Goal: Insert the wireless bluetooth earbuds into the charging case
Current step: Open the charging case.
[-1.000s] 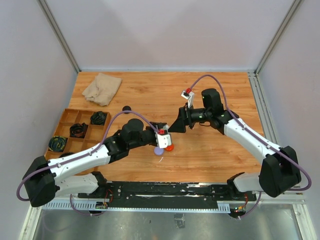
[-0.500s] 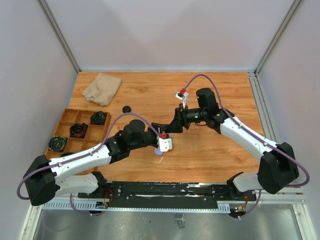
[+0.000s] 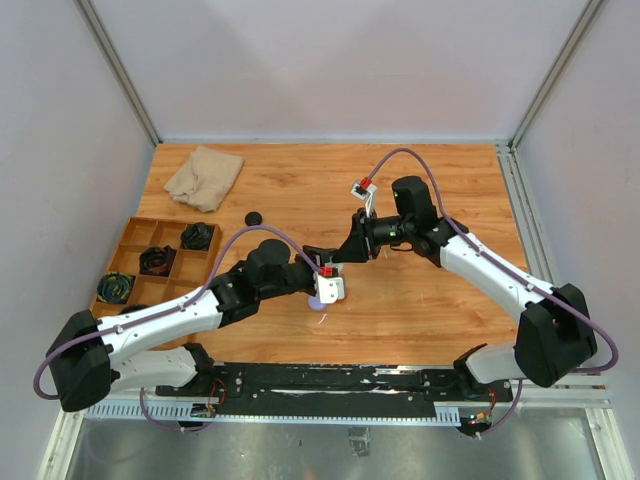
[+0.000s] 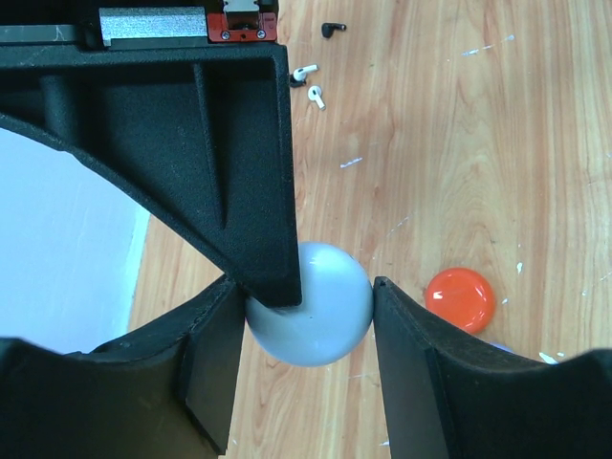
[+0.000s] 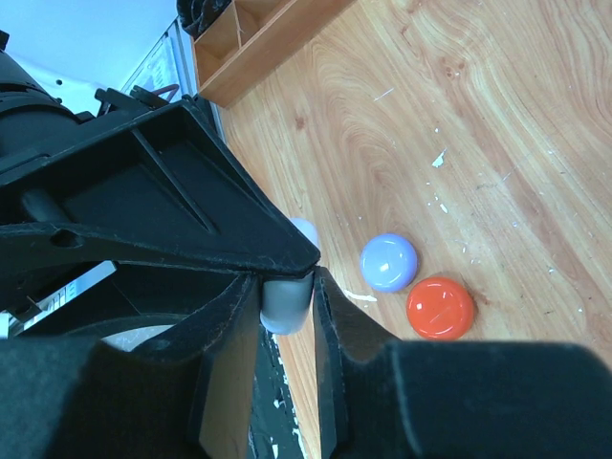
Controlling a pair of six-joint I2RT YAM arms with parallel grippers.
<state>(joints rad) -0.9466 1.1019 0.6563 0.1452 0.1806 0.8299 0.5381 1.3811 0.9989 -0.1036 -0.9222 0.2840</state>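
Observation:
My left gripper (image 4: 306, 287) is shut on the charging case (image 4: 330, 320), a pale blue-grey round case held well above the wood between its two black fingers. In the right wrist view my right gripper (image 5: 287, 287) is shut on the edge of the same case (image 5: 285, 308); one of its fingers (image 4: 239, 191) reaches down over the case in the left wrist view. From above, both grippers (image 3: 325, 285) (image 3: 337, 262) meet at mid-table. Two white earbuds (image 4: 304, 73) (image 4: 316, 97) and a black one (image 4: 333, 29) lie loose on the wood beyond.
A red puck (image 5: 440, 308) and a lilac puck (image 5: 388, 261) lie on the table beside the grippers. A wooden compartment tray (image 3: 150, 262) holding dark items stands at the left. A beige cloth (image 3: 204, 176) and a small black disc (image 3: 254, 218) lie at the back left.
My right arm has edged left and closed its jaws on the case. The left gripper has kept its hold, and the red puck is now hidden from above.

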